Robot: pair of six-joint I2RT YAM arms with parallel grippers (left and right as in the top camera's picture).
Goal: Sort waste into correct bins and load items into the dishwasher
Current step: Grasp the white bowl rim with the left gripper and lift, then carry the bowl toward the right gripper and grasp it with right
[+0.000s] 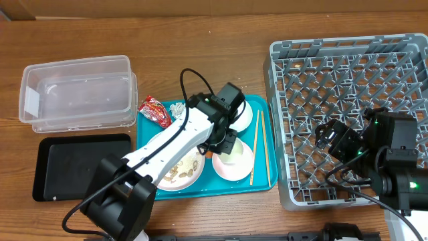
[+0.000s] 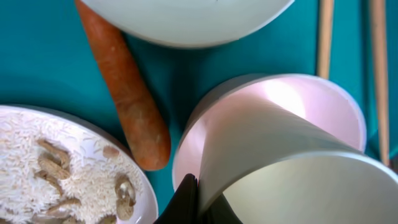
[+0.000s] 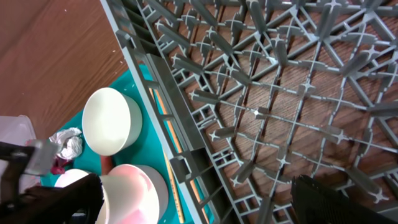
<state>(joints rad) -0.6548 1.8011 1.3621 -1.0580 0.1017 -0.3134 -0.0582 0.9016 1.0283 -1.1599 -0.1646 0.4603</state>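
Note:
My left gripper [image 1: 223,142] [image 2: 202,198] is shut on the wall of the small white cup [image 2: 292,168], which lies tilted in a white bowl [image 1: 234,162] [image 2: 336,99] on the teal tray. One black finger [image 2: 186,202] is outside the cup. An orange carrot [image 2: 132,106] lies between this bowl and the plate [image 1: 179,171] [image 2: 68,168] of rice and beige scraps. A second bowl [image 1: 242,115] [image 3: 111,121] sits behind. Chopsticks [image 1: 257,150] lie on the tray's right. The red wrapper [image 1: 154,110] and tissue [image 3: 67,144] lie at its far left. My right gripper [image 1: 333,137] [image 3: 199,208] hangs open over the grey rack [image 1: 354,67].
The clear tub [image 1: 77,90] stands at the back left, and the black tray [image 1: 80,167] lies in front of it. The teal tray [image 1: 150,134] sits close against the rack's left wall. Bare wooden table runs along the back.

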